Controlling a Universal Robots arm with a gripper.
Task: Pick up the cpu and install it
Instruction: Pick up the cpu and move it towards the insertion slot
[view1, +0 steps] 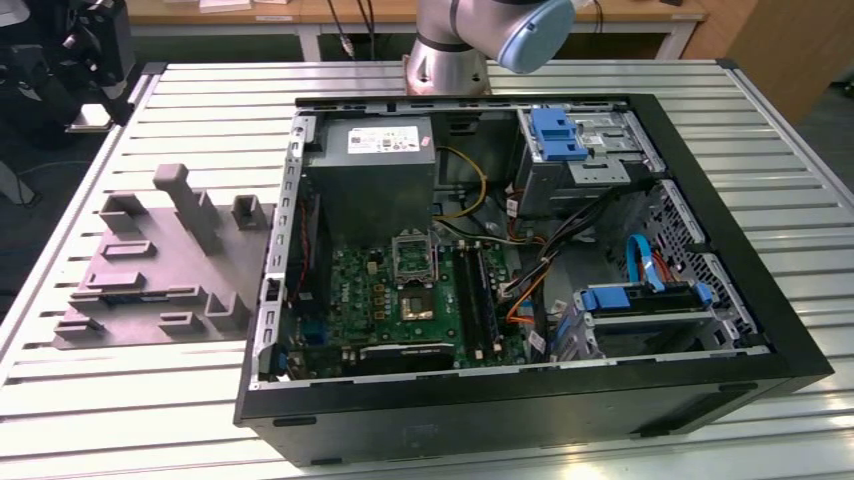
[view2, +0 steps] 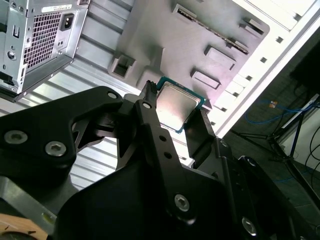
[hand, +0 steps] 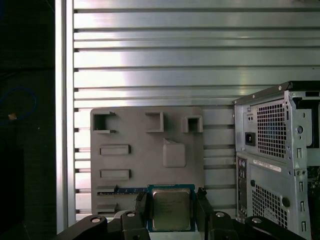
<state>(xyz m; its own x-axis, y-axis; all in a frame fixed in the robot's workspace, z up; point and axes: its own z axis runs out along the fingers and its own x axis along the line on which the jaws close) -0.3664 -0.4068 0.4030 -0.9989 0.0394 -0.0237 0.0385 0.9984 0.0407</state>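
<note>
**Cpu clamped in my jaws, over the tray**

My jaws are clenched on the cpu (hand: 171, 210). In both wrist views a black finger presses on each of two opposite edges, and its pale silver top faces the camera. In the second wrist view the cpu (view2: 176, 106) sits tilted between the fingers (view2: 150, 102), and its green rim shows along the free edges.

Behind the chip lies the grey tray (hand: 140, 132), with its raised blocks and shallow pockets. The cpu is over the tray's edge region, well above a thin blue strip set in the tray. The chip hangs well clear of the tray.

The tray rests on the slatted desk (hand: 175, 50). Just beside it stands the case (hand: 280, 165), its vented rear panel turned toward my wrist.

In the exterior view the tray (view1: 134, 280) lies to the left of the open case (view1: 534, 400). Inside the case is the green board (view1: 387, 300) with its socket (view1: 414, 260), below the grey power supply (view1: 374, 165). My arm (view1: 461, 45) rises from the desk behind the case. The cpu is well apart from the socket.
</note>
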